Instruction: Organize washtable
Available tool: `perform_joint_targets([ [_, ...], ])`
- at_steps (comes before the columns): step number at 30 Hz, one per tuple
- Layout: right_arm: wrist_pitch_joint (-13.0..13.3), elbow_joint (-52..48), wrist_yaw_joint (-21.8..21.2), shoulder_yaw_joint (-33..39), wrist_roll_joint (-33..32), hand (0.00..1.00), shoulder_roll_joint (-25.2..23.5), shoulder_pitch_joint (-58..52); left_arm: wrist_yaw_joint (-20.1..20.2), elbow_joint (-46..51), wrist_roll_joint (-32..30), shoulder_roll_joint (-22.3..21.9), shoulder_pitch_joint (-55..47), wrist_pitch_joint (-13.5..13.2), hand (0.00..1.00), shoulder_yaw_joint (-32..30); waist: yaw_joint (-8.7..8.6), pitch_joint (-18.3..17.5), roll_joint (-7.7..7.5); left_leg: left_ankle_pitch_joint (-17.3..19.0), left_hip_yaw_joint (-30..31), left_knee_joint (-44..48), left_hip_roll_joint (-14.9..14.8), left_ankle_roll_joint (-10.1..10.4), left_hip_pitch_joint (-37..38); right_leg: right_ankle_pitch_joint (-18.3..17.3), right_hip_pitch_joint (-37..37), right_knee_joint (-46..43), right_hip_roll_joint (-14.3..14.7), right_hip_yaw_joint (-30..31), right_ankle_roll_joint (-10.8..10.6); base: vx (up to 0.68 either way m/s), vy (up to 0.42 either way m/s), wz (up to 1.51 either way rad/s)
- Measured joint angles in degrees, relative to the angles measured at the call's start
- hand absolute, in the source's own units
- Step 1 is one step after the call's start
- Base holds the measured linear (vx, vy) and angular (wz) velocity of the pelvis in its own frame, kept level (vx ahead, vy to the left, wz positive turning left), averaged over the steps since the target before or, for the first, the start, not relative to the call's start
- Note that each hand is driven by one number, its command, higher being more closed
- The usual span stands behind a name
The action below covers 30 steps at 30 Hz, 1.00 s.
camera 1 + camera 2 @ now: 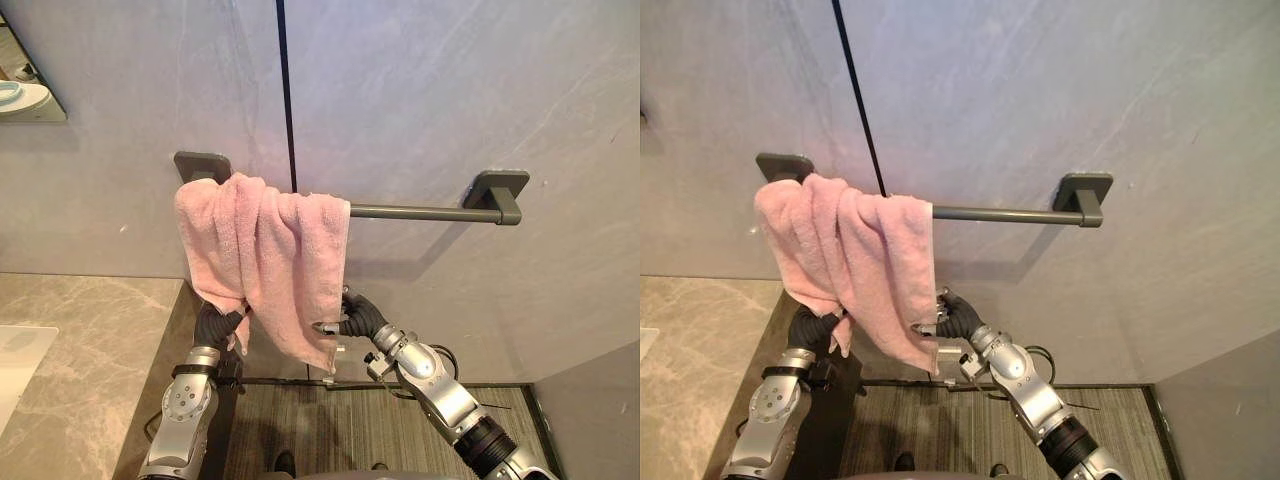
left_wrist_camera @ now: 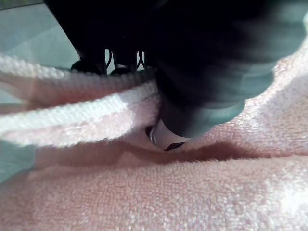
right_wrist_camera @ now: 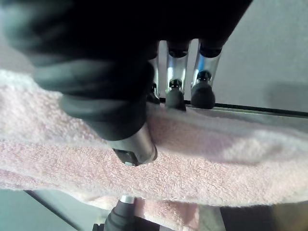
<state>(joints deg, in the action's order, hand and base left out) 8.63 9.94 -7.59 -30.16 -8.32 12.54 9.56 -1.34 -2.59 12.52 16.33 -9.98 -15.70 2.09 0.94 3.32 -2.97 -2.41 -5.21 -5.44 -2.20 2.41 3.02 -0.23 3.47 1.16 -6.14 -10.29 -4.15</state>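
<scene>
Towel (image 1: 262, 250) hangs bunched at the 9 o'clock end of the rail (image 1: 410, 212), and we pinch its lower edge with left hand (image 1: 215, 325) at 7 o'clock and right hand (image 1: 358, 315) at 5 o'clock.

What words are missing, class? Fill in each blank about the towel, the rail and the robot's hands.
The towel draped over the rail is ____ in colour.
It is bunched towards the rail's ____ end.
Below the rail, the left hand and the right hand each pinch the ____.
Missing words: pink; left; towel.
</scene>
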Motion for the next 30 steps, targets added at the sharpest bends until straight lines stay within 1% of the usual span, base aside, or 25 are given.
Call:
perform_joint_targets([
  [5,0.0,0.2,0.0,0.5,0.0,1.00,-0.1,0.0,0.0,0.0,0.4,-0.2,0.0,0.0,1.00,0.0,0.04,-0.3,-0.41,-0.1,0.0,0.0,0.0,0.0,-0.6,0.0,-0.5,0.0,0.0,0.0,0.0,0.00,0.000,0.00],
  [14,0.0,0.2,0.0,2.2,0.7,1.00,-0.4,-0.2,0.0,0.0,0.4,-0.4,0.0,0.0,1.00,-0.1,-0.01,-0.3,-0.42,-0.1,-0.2,0.0,-0.1,0.0,-0.5,0.0,-0.6,0.0,0.0,0.4,0.0,0.00,-0.001,0.00],
  [18,0.0,-0.1,0.1,6.0,1.2,1.00,-0.3,-1.3,-0.1,0.3,0.4,-0.5,0.0,0.0,1.00,-0.9,0.01,-0.3,-0.41,0.0,-0.4,0.0,0.0,0.0,-0.4,0.0,-0.7,-0.1,0.0,0.5,0.0,0.00,0.000,-0.01],
  [20,0.0,-0.5,0.3,7.9,1.2,1.00,-0.3,-1.9,0.0,1.3,0.4,-1.6,0.0,0.0,1.00,-2.3,0.00,-0.3,-0.41,0.0,-0.6,0.0,0.0,0.0,-0.3,0.0,-0.7,-0.1,0.0,0.7,0.0,0.00,0.000,-0.02],
  [21,0.0,-2.0,0.9,9.5,1.2,1.00,-0.3,-3.1,-0.2,2.3,0.4,-2.5,0.0,0.0,1.00,-3.3,0.00,-0.3,-0.40,0.0,-0.6,0.0,0.0,0.0,-0.3,0.0,-0.7,-0.2,0.0,0.6,0.0,0.00,0.000,0.00],
  [24,0.1,-4.8,1.7,13.1,1.2,1.00,-0.3,-5.1,-0.2,3.1,0.4,-2.8,-0.1,-0.1,1.00,-4.7,-0.06,-0.3,-0.40,0.0,-0.8,0.0,0.0,0.0,-0.2,0.0,-0.7,-0.3,0.0,0.7,0.0,0.00,0.000,0.00],
  [28,0.2,-5.2,2.7,17.6,1.2,1.00,-0.3,-6.7,-0.1,3.9,0.4,-3.4,-0.2,-0.2,1.00,-5.2,-0.13,-0.3,-0.39,0.0,-0.9,-0.1,0.1,0.0,0.1,0.0,-0.9,-0.4,-0.1,0.8,0.0,0.00,0.000,-0.01],
  [30,0.3,-6.9,2.9,19.2,1.2,1.00,-0.3,-7.9,0.0,4.6,0.4,-4.4,-0.3,-0.3,1.00,-5.6,-0.14,-0.2,-0.37,0.0,-1.0,-0.1,0.1,0.0,0.2,-0.1,-0.9,-0.4,-0.1,0.9,-0.1,0.00,0.000,0.00],
])
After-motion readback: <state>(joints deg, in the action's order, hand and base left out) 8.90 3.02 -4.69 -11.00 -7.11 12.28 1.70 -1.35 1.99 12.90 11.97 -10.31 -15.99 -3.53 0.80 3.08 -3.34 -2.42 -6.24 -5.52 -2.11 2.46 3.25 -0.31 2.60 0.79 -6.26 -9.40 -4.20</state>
